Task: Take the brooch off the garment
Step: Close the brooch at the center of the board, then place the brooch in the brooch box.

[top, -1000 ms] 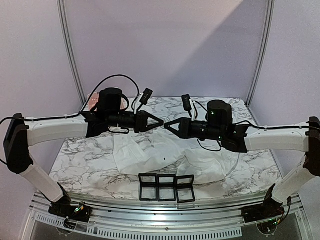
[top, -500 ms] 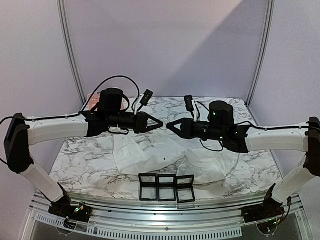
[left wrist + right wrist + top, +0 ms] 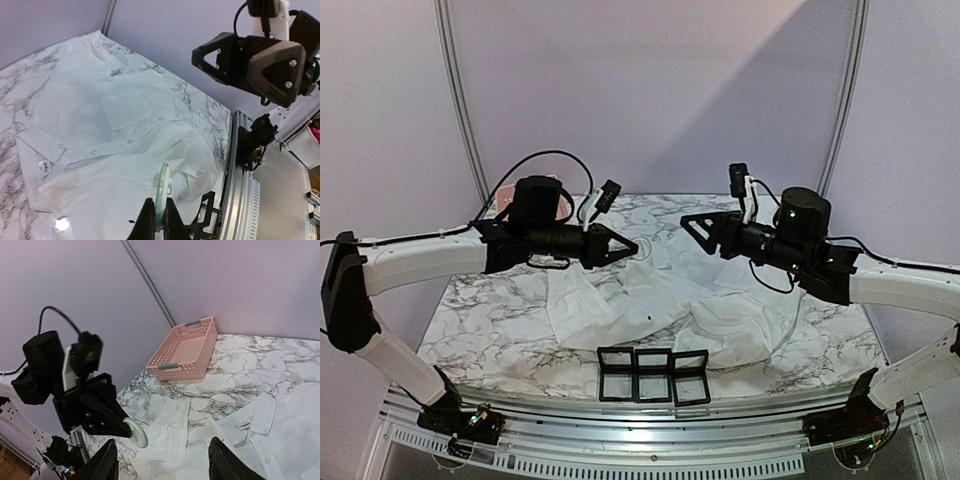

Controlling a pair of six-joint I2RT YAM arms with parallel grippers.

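Two arms were up over the table (image 3: 480,310), Dan, and only one was carrying anything. The left gripper (image 3: 632,247) was pinching a pale round disc edge-on between its fingers, and I took that for the brooch (image 3: 161,192).

Same read here, Mia. Where did it sit against the garment (image 3: 650,300)?

Well above it, touching no cloth at all. The shirt lay spread and wrinkled on the marble underneath, so I judged the pin was off it.

And the right gripper (image 3: 692,232)?

Spread wide, nothing between the fingers, raised and well apart from the left one. My guess was that it hung high and off to its own side so it wouldn't snag the fabric or crowd the arm with the brooch.

Why the edge-on hold, do you think?

A thin disc gives the fingers two flat faces to squeeze, so that looked the surest grip.

What was left to do?

Setting it down, I'd say. The pink basket (image 3: 192,371) stood at the far left corner and a row of black frames (image 3: 653,375) at the near edge; I couldn't tell which was meant.
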